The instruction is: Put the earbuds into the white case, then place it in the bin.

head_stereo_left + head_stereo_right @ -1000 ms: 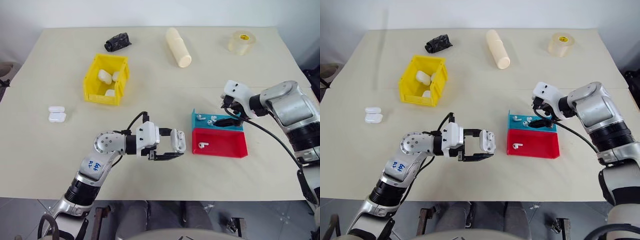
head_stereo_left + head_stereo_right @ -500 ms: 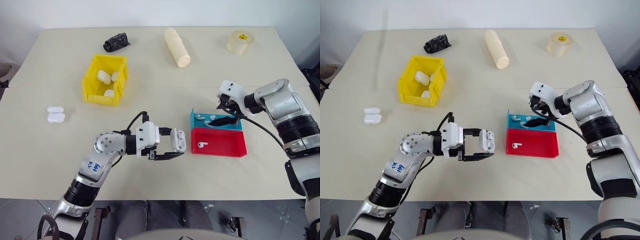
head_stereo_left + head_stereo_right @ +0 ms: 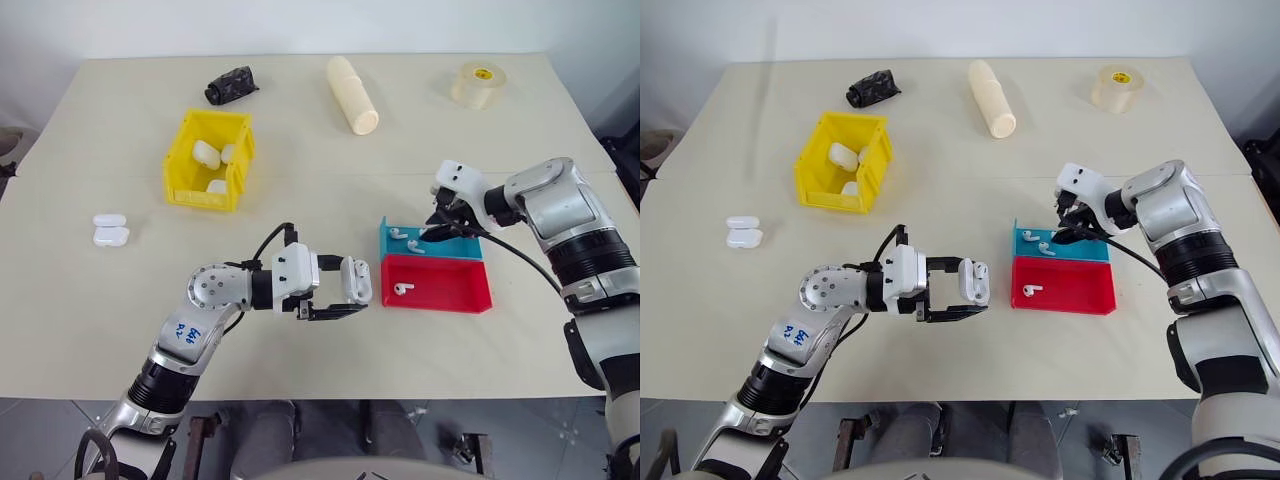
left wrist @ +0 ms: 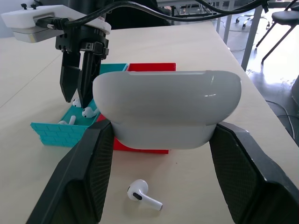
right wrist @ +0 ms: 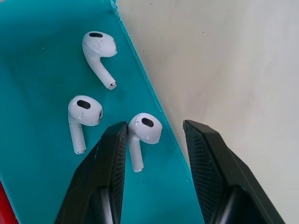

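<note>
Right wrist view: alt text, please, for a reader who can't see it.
The right gripper reaches into the teal tray, its jaws apart around one of three white earbuds lying there. Pale table lies beside the tray.

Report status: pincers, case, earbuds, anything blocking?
Left pincer shut on white case. Right pincer straddling one earbud in teal tray, not gripped. Nothing blocking.

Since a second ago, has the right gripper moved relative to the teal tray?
Yes. The right gripper has shifted toward the teal tray's far side, over its earbuds, and its fingers have closed partway.
</note>
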`<state>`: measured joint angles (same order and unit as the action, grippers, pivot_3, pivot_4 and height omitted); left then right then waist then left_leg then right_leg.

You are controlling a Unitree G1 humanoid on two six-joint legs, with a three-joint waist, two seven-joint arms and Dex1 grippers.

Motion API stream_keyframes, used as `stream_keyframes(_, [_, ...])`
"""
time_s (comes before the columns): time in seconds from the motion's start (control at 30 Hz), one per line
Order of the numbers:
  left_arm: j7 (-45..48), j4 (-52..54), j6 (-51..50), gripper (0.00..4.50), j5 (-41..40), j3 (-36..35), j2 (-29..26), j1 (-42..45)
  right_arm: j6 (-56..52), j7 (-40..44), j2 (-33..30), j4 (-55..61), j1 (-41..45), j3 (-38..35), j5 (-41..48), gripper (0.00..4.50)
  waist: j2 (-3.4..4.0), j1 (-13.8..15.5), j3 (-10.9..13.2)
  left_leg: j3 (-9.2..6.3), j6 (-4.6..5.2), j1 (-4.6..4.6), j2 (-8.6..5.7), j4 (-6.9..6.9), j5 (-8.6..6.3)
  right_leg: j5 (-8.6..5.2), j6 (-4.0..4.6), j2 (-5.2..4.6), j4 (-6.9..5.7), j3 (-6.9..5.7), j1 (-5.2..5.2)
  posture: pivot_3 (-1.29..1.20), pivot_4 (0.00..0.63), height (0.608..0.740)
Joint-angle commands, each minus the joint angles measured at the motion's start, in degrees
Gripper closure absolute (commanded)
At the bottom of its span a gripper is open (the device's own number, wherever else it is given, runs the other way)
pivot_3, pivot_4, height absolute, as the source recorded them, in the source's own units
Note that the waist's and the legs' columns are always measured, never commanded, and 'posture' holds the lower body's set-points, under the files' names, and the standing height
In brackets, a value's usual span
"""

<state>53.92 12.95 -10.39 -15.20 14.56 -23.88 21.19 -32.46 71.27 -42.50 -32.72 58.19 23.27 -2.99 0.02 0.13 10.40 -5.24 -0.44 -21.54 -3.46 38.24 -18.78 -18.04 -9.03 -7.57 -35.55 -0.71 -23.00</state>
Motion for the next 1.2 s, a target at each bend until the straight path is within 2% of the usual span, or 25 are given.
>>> stream_keyframes(0.03, [-0.15, 2.81, 0.57, 1.74, -0.15, -0.16, -0.32, -0.17, 0.06, -0.24, -0.26, 0.87, -0.7, -0.68, -1.47, 2.56, 0.0, -0.04, 0.0, 0.0, 0.0, 0.0, 0.0, 0.0, 0.0, 0.0, 0.0, 0.0, 0.0, 0.0, 0.0, 0.0, 0.15, 0.74])
stream_keyframes(0.07, [-0.15, 2.81, 0.57, 1.74, -0.17, -0.19, -0.35, -0.17, 0.1, -0.25, -0.23, 0.89, -0.75, -0.68, -1.55, 2.56, 0.0, -0.04, 0.0, 0.0, 0.0, 0.0, 0.0, 0.0, 0.0, 0.0, 0.0, 0.0, 0.0, 0.0, 0.0, 0.0, 0.15, 0.74])
stream_keyframes(0.2, [-0.21, 2.86, 0.54, 1.74, -0.14, -0.2, -0.46, -0.13, -0.2, -0.33, 0.2, 1.42, -1.08, -1.03, -1.35, 3.41, 0.0, -0.11, 0.0, 0.0, 0.0, 0.0, 0.01, 0.01, 0.0, 0.0, 0.0, 0.0, 0.0, 0.0, 0.0, 0.0, 0.15, 0.74])
stream_keyframes(0.57, [0.04, 2.84, 0.67, 1.74, -0.36, -0.33, -1.19, 0.05, 1.35, -0.61, -1.41, 9.63, -4.79, -7.05, 2.05, 3.41, 0.0, -0.15, 0.0, 0.0, 0.0, 0.0, 0.0, -0.02, 0.0, 0.0, 0.0, -0.01, -0.03, 0.01, 0.0, 0.0, 0.15, 0.74])
stream_keyframes(0.73, [0.07, 2.39, 0.82, 1.74, -0.63, -0.96, -1.51, 0.16, 5.5, 6.23, -0.28, 24.98, -15.45, -25.32, 22.31, 3.41, 0.0, 0.14, 0.0, -0.03, 0.0, -0.03, 0.02, -0.11, 0.0, 0.0, 0.0, 0.0, 0.03, -0.03, -0.02, 0.0, 0.15, 0.74])
stream_keyframes(0.8, [0.2, 1.98, 1.0, 1.74, -0.69, -1.09, -1.55, 0.36, 4.63, 6.14, 1.66, 30.63, -20.63, -30.06, 28.66, 3.41, -0.01, 0.52, 0.01, -0.1, 0.0, -0.04, 0.03, -0.12, -0.01, 0.0, 0.0, 0.01, 0.04, -0.09, 0.02, 0.0, 0.15, 0.74])
stream_keyframes(0.93, [0.18, 0.88, 0.99, 1.74, -0.74, -1.29, -1.21, 1.42, -1.07, 1.62, 5.32, 41.74, -28.23, -33.71, 38.24, 3.41, -0.01, 0.81, 0.01, -0.09, 0.0, -0.02, 0.03, 0.03, -0.02, 0.01, -0.01, -0.01, 0.02, -0.07, 0.1, 0.0, 0.15, 0.74])
stream_keyframes(1.03, [-0.02, -0.21, 0.72, 1.74, -1.08, -1.66, -0.62, 2.57, -3.2, -5.85, 13.15, 50.34, -34.3, -36.37, 47.59, 3.41, 0.0, 0.81, 0.0, -0.07, -0.05, 0.02, 0.1, 0.03, 0.01, 0.0, 0.0, 0.05, 0.02, -0.05, 0.06, 0.0, 0.15, 0.74])
stream_keyframes(1.2, [-0.25, -1.34, -0.13, 1.74, -1.41, -1.91, 0.35, 4.15, -1.63, -13.61, 20.51, 57.04, -41.22, -34.14, 50.12, 3.41, 0.0, 1.17, 0.0, -0.11, -0.1, 0.06, 0.03, 0.01, 0.05, -0.01, 0.02, 0.03, -0.05, -0.02, 0.06, 0.0, 0.15, 0.74])
